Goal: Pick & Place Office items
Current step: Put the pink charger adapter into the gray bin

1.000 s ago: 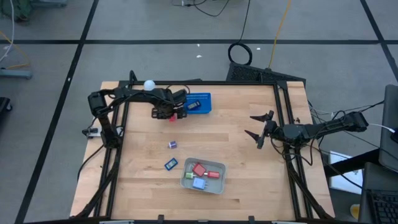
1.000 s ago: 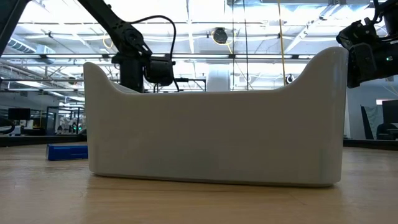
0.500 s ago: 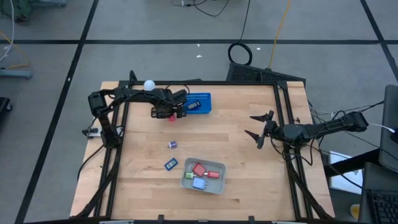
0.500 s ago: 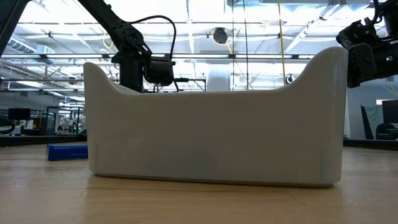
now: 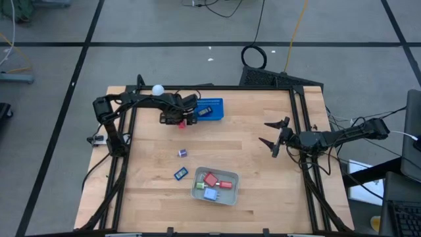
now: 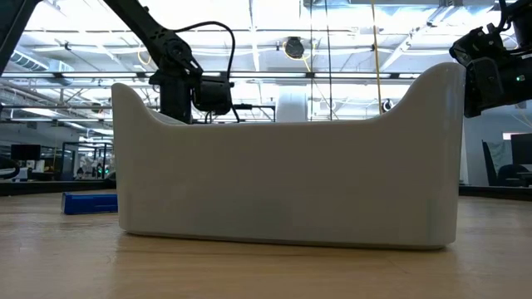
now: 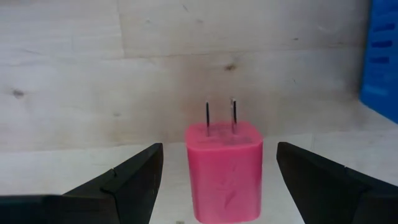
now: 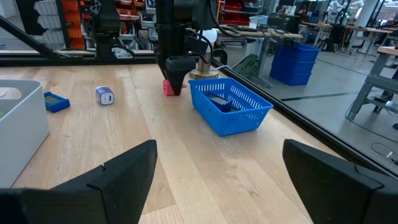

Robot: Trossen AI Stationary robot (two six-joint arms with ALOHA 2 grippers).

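A pink plug-shaped item [image 7: 224,171] with two metal prongs lies on the wooden table beside the blue basket [image 5: 210,108]. My left gripper [image 7: 219,149] points down over it, open, one finger on each side with a gap to both; the high view shows that gripper [image 5: 179,121] just left of the middle. A purple item [image 5: 183,153] and a blue item [image 5: 181,174] lie loose on the table. The white tray [image 5: 197,191] holds red, green and blue items. My right gripper [image 5: 264,131] hangs open at the table's right, holding nothing.
A white ball on a stand [image 5: 158,90] is at the table's back edge, behind my left arm. The blue basket [image 8: 230,102] holds a dark item. In the low view the white tray [image 6: 291,174] fills the front. Bare wood lies between the tray and my right gripper.
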